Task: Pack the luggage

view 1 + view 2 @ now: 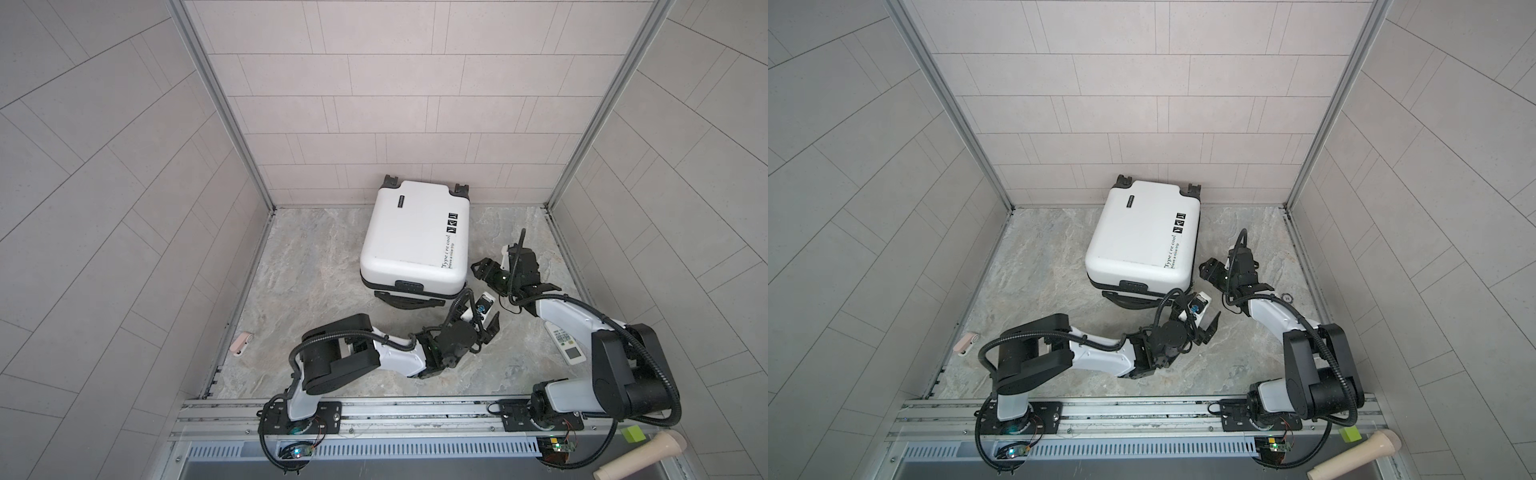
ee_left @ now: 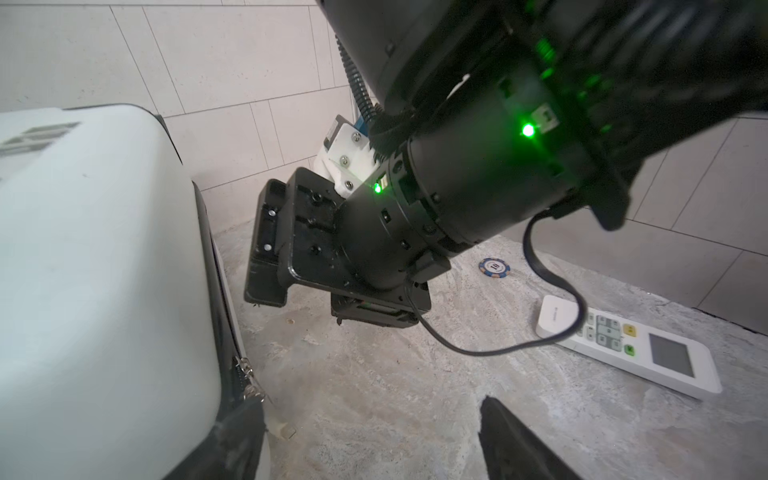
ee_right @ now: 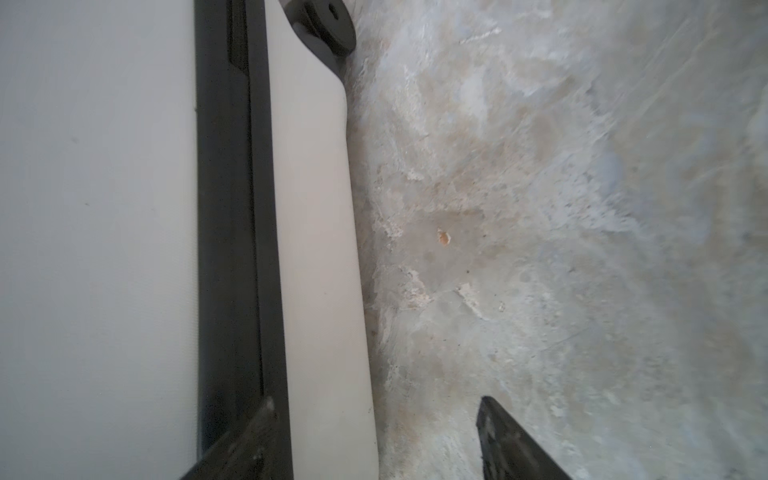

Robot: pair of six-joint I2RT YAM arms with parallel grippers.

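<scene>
The luggage [image 1: 415,237] [image 1: 1142,241], a white hard-shell suitcase with black wheels and a black zipper band, lies closed and flat against the back wall in both top views. My left gripper [image 1: 478,318] [image 2: 374,440] stands open at its front right corner, with bare floor between the jaws and one finger beside the zipper pulls [image 2: 246,378]. My right gripper [image 1: 478,268] [image 3: 378,444] is open at the suitcase's right side. One of its fingers [image 3: 245,444] overlaps the black zipper band [image 3: 228,208]; the lower white shell and floor lie between the jaws.
A white remote control [image 1: 567,345] [image 2: 631,345] lies on the stone floor under the right arm, a poker chip [image 2: 494,266] near it. A small pink object [image 1: 241,344] sits by the left wall. Tiled walls close three sides.
</scene>
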